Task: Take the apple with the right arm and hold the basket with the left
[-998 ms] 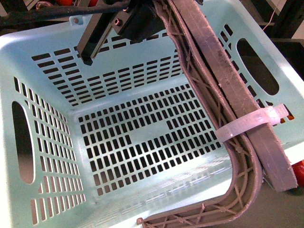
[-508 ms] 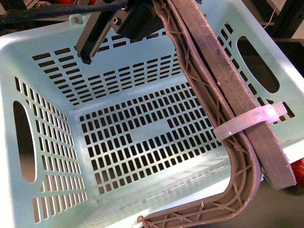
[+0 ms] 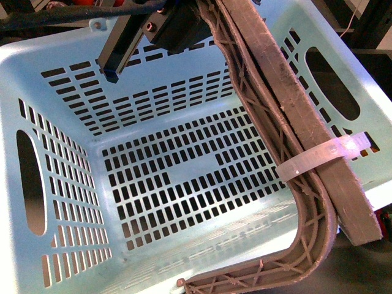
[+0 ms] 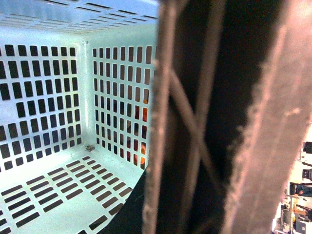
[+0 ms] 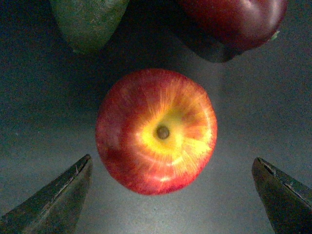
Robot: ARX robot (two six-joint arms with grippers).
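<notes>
The mint-green basket fills the front view, tilted, its inside empty. Its brown-grey swing handle, bound with a white zip tie, crosses the right side. My left gripper is shut on the handle at the top. In the left wrist view the handle is blurred and very close, with the basket wall behind it. The red apple, yellow round its stem, lies on a dark surface. My right gripper is open above it, one fingertip to each side, not touching.
A dark green mango and a dark red fruit lie just beyond the apple. Something red-orange shows through the basket's slots. A red patch peeks past the basket's right side.
The basket and its handle have shifted slightly in the front view. The red patch at the right edge is now much darker.
</notes>
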